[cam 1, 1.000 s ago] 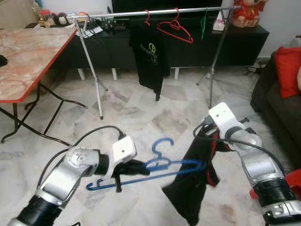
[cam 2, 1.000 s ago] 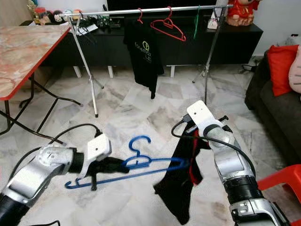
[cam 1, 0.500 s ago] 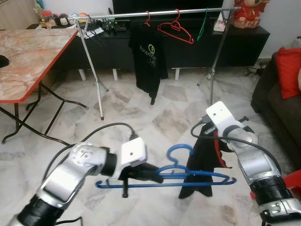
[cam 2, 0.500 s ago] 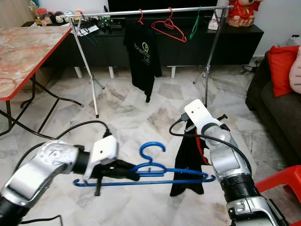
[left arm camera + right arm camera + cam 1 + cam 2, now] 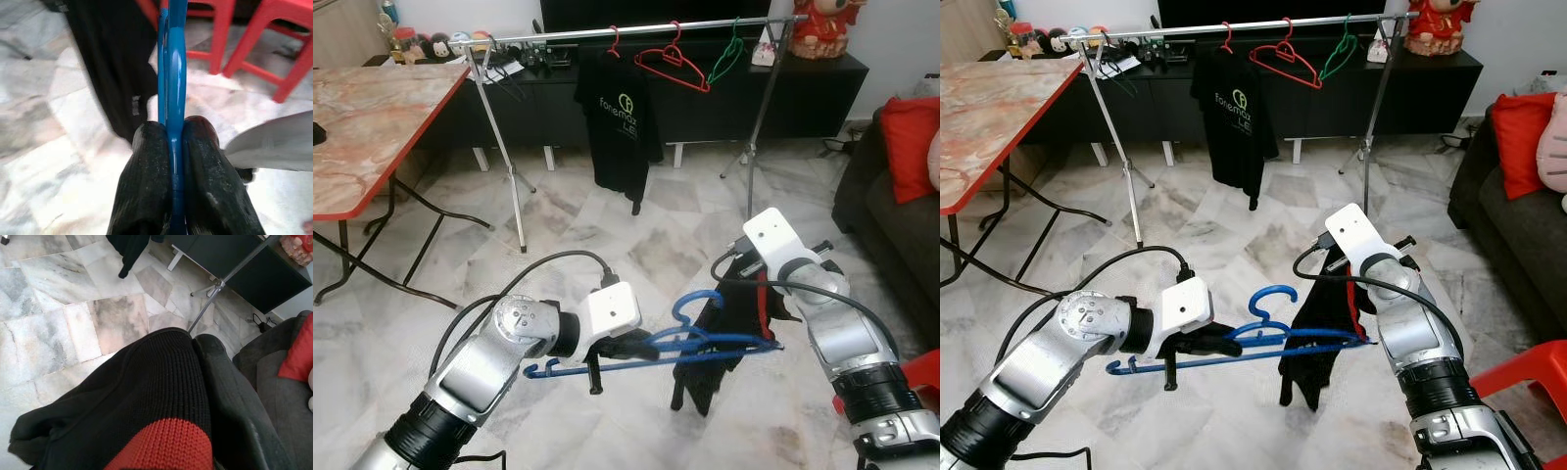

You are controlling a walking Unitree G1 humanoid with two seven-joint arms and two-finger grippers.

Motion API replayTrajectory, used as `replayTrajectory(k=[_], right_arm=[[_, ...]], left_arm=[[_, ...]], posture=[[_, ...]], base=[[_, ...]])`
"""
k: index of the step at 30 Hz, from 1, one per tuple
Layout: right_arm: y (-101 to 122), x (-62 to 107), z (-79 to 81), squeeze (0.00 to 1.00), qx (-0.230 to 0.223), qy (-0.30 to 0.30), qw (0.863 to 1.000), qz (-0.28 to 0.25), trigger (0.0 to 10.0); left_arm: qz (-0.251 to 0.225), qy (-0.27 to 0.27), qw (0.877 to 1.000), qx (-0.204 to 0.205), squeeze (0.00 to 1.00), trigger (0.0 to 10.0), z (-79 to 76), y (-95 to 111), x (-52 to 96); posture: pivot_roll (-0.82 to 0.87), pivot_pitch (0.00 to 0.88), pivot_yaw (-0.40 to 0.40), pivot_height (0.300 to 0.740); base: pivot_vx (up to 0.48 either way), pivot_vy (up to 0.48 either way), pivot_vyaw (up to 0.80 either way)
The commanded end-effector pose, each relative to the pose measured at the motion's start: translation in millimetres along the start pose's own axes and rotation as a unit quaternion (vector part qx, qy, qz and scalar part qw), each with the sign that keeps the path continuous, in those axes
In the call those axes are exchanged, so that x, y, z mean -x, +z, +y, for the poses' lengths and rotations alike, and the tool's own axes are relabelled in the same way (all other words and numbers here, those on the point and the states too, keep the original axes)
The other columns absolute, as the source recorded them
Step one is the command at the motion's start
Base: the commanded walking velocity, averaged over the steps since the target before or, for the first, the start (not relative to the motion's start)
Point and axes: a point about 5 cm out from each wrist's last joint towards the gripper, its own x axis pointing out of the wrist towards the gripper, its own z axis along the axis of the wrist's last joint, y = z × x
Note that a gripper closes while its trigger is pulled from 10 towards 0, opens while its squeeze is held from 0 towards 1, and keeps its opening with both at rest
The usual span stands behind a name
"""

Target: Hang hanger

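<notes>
Left gripper (image 5: 175, 147): jaws clenched on the blue plastic hanger (image 5: 705, 338), gripping its upper sloping arm close to the neck, out in front of the robot and low over the marble floor (image 5: 578, 235).
Right gripper (image 5: 195, 352): pressed into the black knit garment with a red band (image 5: 146, 401); whether its jaws are clenched on the cloth cannot be told, but the garment hangs from there.
Hanger position: held in mid-air between the two arms, well short of the silver clothes rail (image 5: 626, 27).
Long axis: lies almost level, running across the robot from left to right, its far end in plain view in front of the garment.
Hook: curls upward near the garment, pointing roughly toward the rail.
Handling: the hanger looks light, thin and stiff, probably a bit slick, so a hold near the neck would likely twist less.
Garment: soft and limp; it sags straight down and could slide off.
Rail: already carries a black printed T-shirt (image 5: 619, 122), a red hanger (image 5: 671, 67) and a green hanger (image 5: 726, 54).
</notes>
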Motion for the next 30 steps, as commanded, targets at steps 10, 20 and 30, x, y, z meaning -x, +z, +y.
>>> replayTrajectory(k=[10, 20, 30], right_arm=[[17, 1.4, -4.6, 0.0, -0.009, -0.009, 1.0, -0.028, 10.0], [20, 0.7, -8.8, 0.0, -0.037, -0.023, 0.998, -0.034, 10.0], [27, -0.8, -12.7, 0.0, -0.049, -0.035, 0.997, -0.042, 10.0]], left_arm=[[-0.038, 0.016, 0.999, 0.018, 0.0, 10.0, 2.2, 10, -3.1], [-0.049, -0.008, 0.999, 0.004, 0.0, 10.0, -7.3, 17, -8.2], [-0.061, -0.001, 0.998, 0.004, 0.0, 10.0, -16.4, 26, -26.9]], posture=[[-0.13, 0.0, 0.012, 0.74], [-0.13, 0.0, 0.013, 0.74], [-0.13, 0.0, 0.015, 0.74]], base=[[0.0, 0.0, 0.0], [0.0, 0.0, 0.0], [0.0, 0.0, 0.0]])
